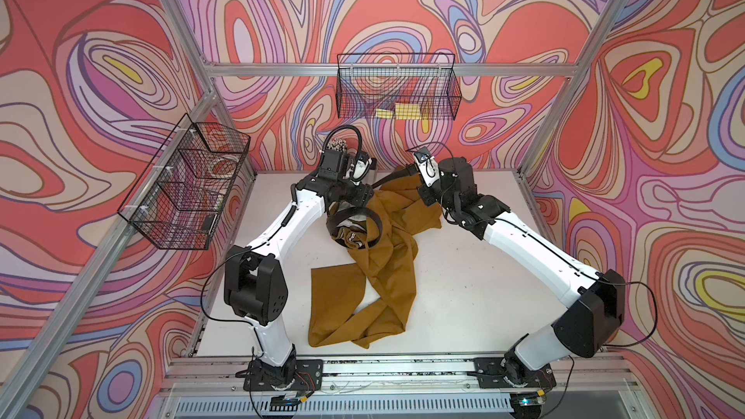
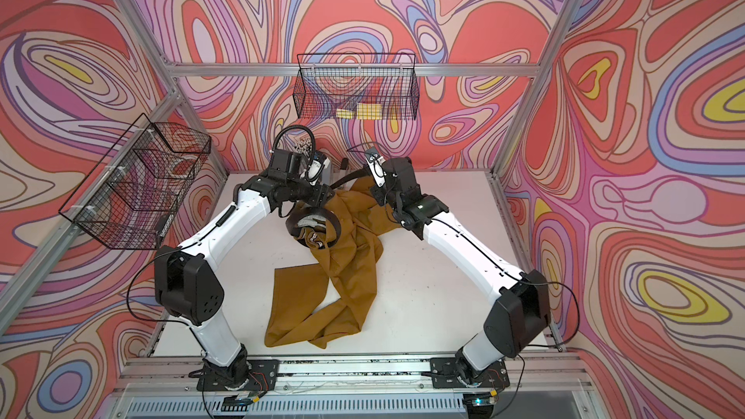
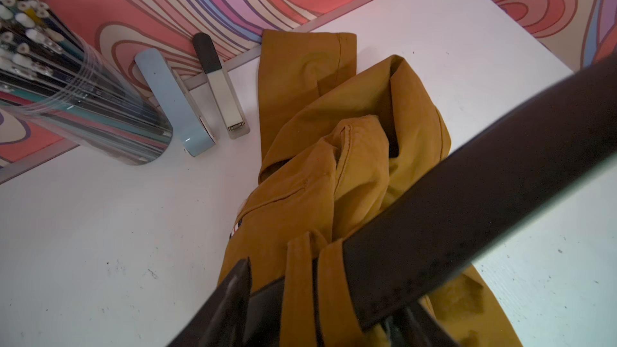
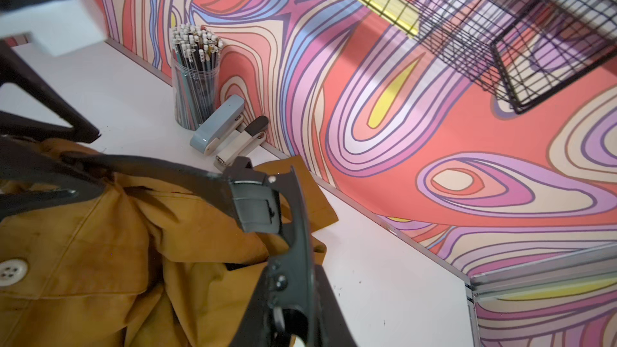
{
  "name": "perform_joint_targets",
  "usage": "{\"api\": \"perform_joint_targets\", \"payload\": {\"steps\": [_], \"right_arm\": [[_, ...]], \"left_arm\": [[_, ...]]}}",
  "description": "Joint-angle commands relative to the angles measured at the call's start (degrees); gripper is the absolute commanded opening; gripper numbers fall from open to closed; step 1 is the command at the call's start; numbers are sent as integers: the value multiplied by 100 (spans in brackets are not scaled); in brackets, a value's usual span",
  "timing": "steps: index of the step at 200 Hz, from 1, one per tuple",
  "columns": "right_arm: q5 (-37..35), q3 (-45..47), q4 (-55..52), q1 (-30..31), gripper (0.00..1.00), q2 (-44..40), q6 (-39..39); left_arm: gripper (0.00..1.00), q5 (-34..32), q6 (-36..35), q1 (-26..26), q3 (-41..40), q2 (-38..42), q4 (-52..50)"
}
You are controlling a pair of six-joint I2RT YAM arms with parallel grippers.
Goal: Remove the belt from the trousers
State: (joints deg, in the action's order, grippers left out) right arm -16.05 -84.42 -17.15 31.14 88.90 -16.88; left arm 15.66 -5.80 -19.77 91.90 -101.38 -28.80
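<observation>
Right pincer (image 4: 267, 191) has the belt (image 4: 150, 168) pinched near its buckle (image 4: 255, 206), so mid pull-out, we reckon.
Belt's looped round the trousers (image 1: 387, 268) waist on the table (image 1: 475, 284), through two loops (image 3: 297, 278) by the left pincer (image 3: 317, 305), which straddles it; we can't tell if it clamps. Next we'd pin the trousers and drag the belt clear. Count: one belt, one trousers, two pincers.

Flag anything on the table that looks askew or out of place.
The trousers lie crumpled and twisted rather than flat. The belt stands up in a loose hoop over the waistband, still through a belt loop, its buckle end pinched in the right gripper. Nothing looks spilled or broken.
</observation>
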Motion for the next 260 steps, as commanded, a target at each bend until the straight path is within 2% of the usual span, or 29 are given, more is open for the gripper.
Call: {"api": "perform_joint_targets", "payload": {"steps": [1, 15, 24, 29, 39, 51, 69, 111, 138, 153, 175, 191, 212, 226, 235, 250, 260], "right_arm": [[90, -491, 530, -285, 0, -405, 398], [551, -500, 468, -315, 0, -413, 412], [537, -538, 385, -313, 0, -394, 510], [426, -556, 364, -318, 0, -394, 535], [108, -543, 389, -315, 0, -439, 509], [-275, -583, 477, -372, 0, -573, 386], [-581, -928, 492, -599, 0, -739, 193], [-641, -2566, 49, -1280, 0, -685, -68], [-735, -3351, -205, -1377, 0, -550, -256], [-734, -3655, -457, -1463, 0, -490, -226], [-517, -3736, -867, -1556, 0, -453, 37], [40, -3341, -1100, -1558, 0, -525, 424], [1525, -2012, -914, -1558, 0, -835, 1155], [2719, -922, -546, -1557, 0, -1027, 1486], [3198, -213, -265, -1552, 0, -1122, 1791], [3327, 954, 180, -1549, 0, -1244, 2196], [3221, 1564, 354, -1549, 4, -1217, 2281]], "left_arm": [[51, 108, -234, 64, -341, 212, 58], [33, 372, -211, 70, -495, 329, 389], [24, 415, -164, 68, -592, 413, 623], [22, 366, -146, 70, -625, 449, 720], [23, 179, -158, 78, -630, 462, 751], [32, 22, -279, 97, -535, 374, 575], [40, -71, -410, 170, -429, 168, 265], [47, -171, -345, 232, -678, 79, 314], [50, -233, -307, 251, -735, 80, 419], [49, -224, -294, 289, -752, 84, 437], [32, -34, -281, 337, -802, 133, 512], [17, 136, -283, 345, -879, 267, 664], [0, 324, -182, 339, -935, 546, 1002], [0, 414, -140, 334, -909, 707, 1207], [0, 485, -157, 333, -828, 780, 1214], [0, 516, -179, 334, -650, 853, 1134], [0, 528, -212, 334, -544, 890, 1053]]}}
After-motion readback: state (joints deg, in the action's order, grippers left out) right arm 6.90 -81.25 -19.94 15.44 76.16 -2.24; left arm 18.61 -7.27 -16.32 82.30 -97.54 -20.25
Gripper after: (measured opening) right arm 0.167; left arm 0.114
